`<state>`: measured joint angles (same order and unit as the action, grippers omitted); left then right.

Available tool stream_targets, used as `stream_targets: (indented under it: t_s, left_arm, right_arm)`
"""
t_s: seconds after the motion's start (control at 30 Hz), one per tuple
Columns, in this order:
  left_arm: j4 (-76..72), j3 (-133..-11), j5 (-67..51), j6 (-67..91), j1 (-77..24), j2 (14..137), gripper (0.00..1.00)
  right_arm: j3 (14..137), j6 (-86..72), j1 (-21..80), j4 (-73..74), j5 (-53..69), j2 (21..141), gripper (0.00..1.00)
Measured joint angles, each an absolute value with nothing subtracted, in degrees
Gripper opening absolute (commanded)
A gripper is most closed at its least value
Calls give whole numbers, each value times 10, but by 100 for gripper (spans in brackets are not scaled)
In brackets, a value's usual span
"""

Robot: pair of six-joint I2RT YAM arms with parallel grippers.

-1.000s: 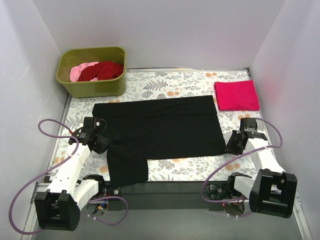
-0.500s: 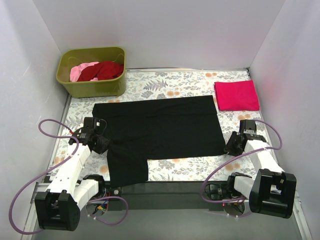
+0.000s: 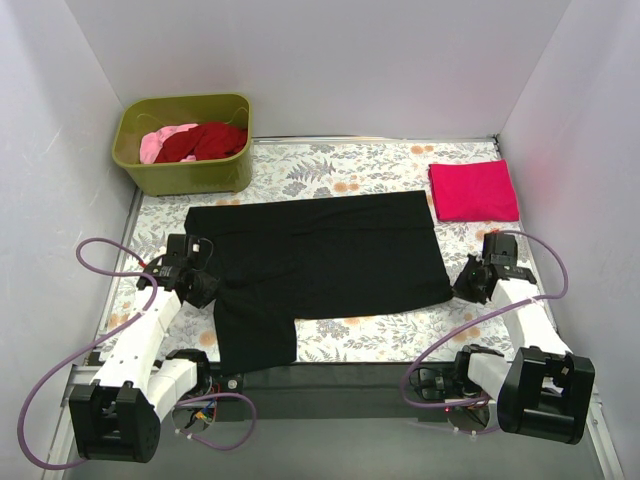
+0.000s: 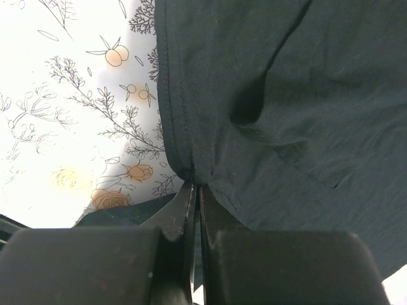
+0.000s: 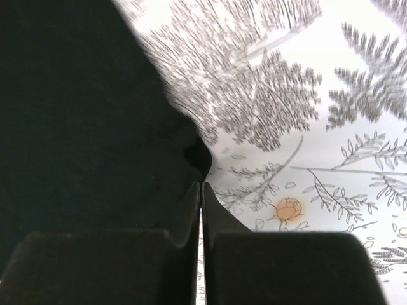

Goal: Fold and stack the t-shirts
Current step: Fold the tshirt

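Note:
The black t-shirt lies spread flat on the floral cloth, one sleeve hanging toward the near edge. My left gripper is shut on the black t-shirt's left edge, near the sleeve seam. My right gripper is shut on the black t-shirt's lower right corner. A folded magenta-pink t-shirt lies at the back right. A dark red t-shirt and a pale pink t-shirt sit crumpled in the tub.
An olive-green tub stands at the back left. The floral table cloth covers the table. White walls close in the left, right and back. Purple cables loop beside both arm bases.
My right gripper has shifted slightly right and back, drawing the black shirt's lower right corner with it. The left arm has not moved.

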<state>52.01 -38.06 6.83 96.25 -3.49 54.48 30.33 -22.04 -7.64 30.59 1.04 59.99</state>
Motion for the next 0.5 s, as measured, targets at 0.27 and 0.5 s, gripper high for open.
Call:
stream_targets:
  t_s: [0.27,0.5]
  left_arm:
    - [532,-418,77,955,-32,547,0]
    - [527,-446,84,943,-23,561,0]
  right_arm:
    - [387,-200,-76,312,32,615,1]
    - [444,-175,-76,316,51,686,1]
